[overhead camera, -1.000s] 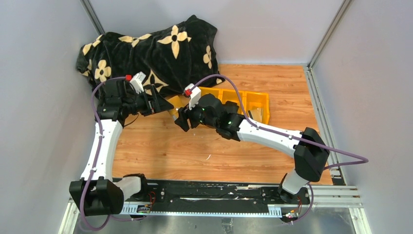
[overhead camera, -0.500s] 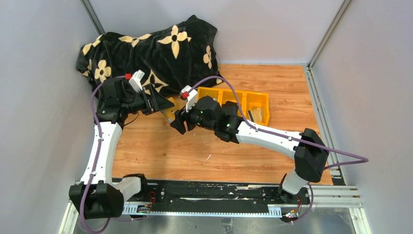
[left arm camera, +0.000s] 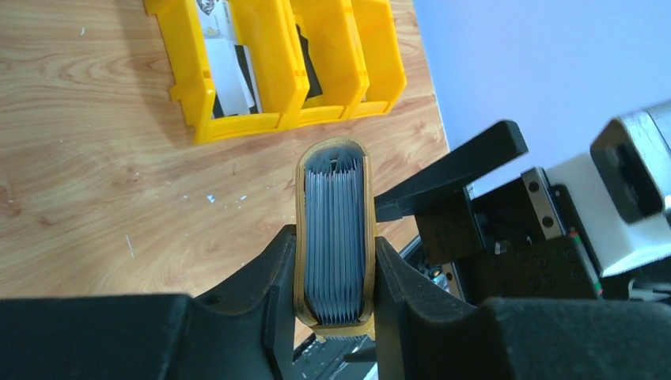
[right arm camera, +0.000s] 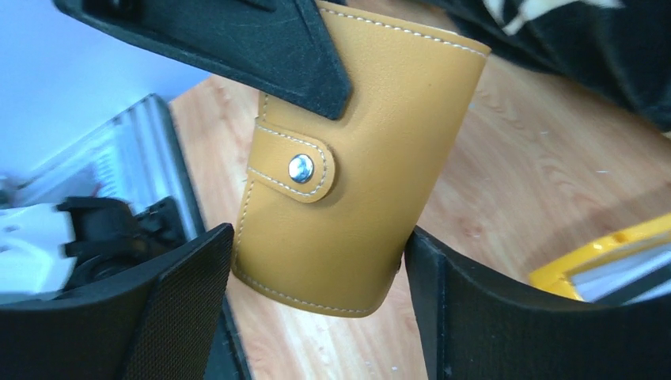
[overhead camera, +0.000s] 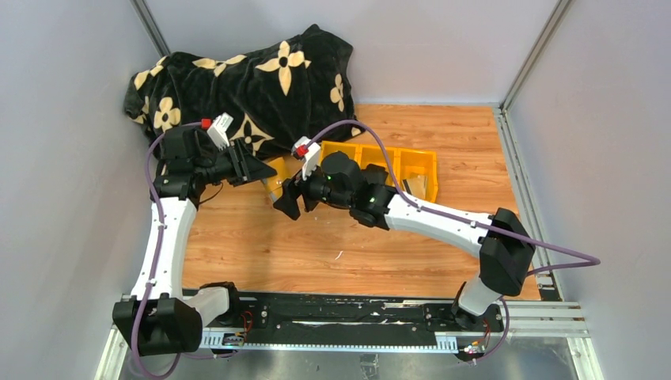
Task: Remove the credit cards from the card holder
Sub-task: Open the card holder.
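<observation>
Clearly the two arms meet over the table (overhead camera: 316, 245). The left arm rises from its base and bends at the wrist, so that the left hand (overhead camera: 259, 169) points across toward the right arm. The right arm stretches long and low from its base, and the right hand (overhead camera: 286, 202) faces back at the left one.

The left hand (left arm camera: 334, 245) is clamped on the card holder (left arm camera: 335, 198), one finger pressed flat on each tan cover. The holder stands out past the fingertips, off the table, with its open edge turned to the wrist camera and its grey plastic pockets packed between the covers. No single card can be told apart in there.

From the right wrist, the card holder (right arm camera: 356, 158) sits between the right hand's (right arm camera: 318, 233) widely spread fingers, its snap tab (right arm camera: 300, 168) facing the camera. Each finger lies just beside an edge of the holder; I cannot tell whether they press on it. A finger of the left hand (right arm camera: 237, 39) overlaps the holder's upper part.

Beyond the left hand's fingertips, the yellow bin tray (left arm camera: 237, 127) rests on the table with a pale card (left arm camera: 229, 79) in one end compartment. Behind both hands lies a black flowered blanket (overhead camera: 261, 71).
</observation>
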`<state>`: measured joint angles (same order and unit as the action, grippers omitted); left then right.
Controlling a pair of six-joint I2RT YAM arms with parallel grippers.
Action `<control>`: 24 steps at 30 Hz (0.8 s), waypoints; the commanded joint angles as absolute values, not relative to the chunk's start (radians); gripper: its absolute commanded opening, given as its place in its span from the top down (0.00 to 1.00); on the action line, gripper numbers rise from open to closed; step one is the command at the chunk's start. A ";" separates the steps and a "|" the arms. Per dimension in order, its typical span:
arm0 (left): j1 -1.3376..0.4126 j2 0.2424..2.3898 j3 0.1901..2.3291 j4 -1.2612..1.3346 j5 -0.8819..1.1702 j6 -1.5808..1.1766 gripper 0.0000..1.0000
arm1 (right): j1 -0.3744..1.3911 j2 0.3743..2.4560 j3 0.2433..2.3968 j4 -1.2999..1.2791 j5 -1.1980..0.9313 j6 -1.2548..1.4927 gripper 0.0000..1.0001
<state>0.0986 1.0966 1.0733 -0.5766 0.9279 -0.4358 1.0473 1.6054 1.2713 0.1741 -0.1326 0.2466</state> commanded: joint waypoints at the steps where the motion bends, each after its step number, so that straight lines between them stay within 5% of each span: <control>1: 0.092 1.084 1.131 -0.631 0.994 -0.376 0.94 | 0.974 1.554 1.315 0.214 -0.441 0.341 0.17; 10: 0.092 1.010 1.133 -0.605 1.133 -0.333 0.97 | 0.774 1.557 1.241 0.454 -0.952 0.632 0.14; 24: 0.092 0.954 1.145 -0.467 1.225 -0.469 1.00 | 0.789 1.657 1.163 0.883 -1.036 0.977 0.14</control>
<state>0.0956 0.9726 1.1046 -0.5640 1.1622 -0.3885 0.7708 1.6371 1.1877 0.7464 -0.9833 0.8734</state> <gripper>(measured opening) 0.343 0.859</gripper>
